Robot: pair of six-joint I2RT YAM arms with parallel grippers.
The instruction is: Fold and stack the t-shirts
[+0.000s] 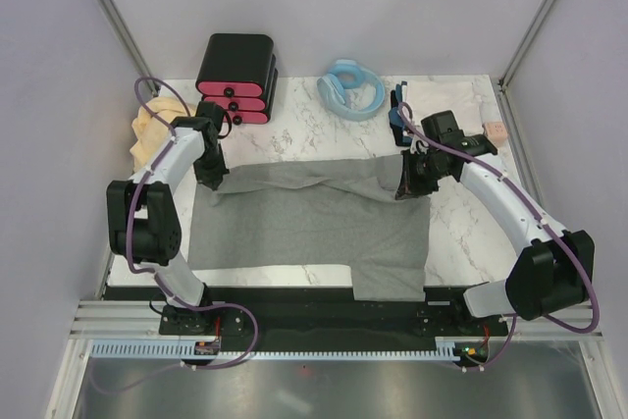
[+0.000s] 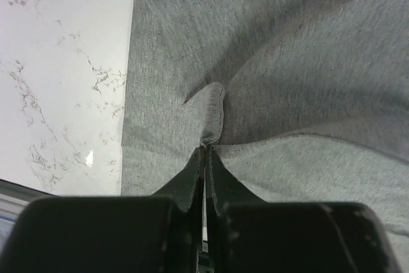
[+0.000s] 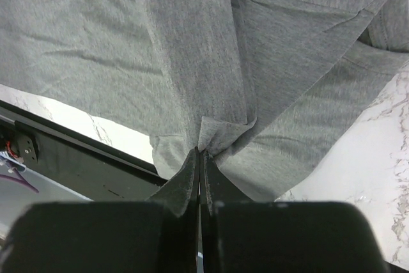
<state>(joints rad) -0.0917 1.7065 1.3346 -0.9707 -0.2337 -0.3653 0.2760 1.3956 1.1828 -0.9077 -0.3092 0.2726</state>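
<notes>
**Top external view.** Grey t-shirt [image 1: 314, 233]: lying spread across the middle of the bench [image 1: 461, 233], with its near hem at the near edge. We are gripping its far edge at two points. The left tool [image 1: 211, 182] is towards the left edge and the right tool [image 1: 410, 183] towards the right edge. Tan-yellow t-shirt [image 1: 147, 134]: bunched at the far left corner, apart from the grey one.

**Left wrist view.** Left tool [image 2: 206, 148]: jaws pressed together on a small pinched ridge of the grey t-shirt [image 2: 287, 62]. Bare bench [image 2: 64, 62] is showing beside it.

**Right wrist view.** Right tool [image 3: 201, 151]: jaws together on a gathered fold of the grey t-shirt [image 3: 96, 30], which is draping away from the pinch.

**Handling note.** We are judging this to be a far-edge-to-near-edge fold. It calls for both tools travelling level and at one pace, with the cloth taut between them, so the crease is running straight.

**Appearance.** Heather-grey, soft, plain, lightly creased.
</notes>
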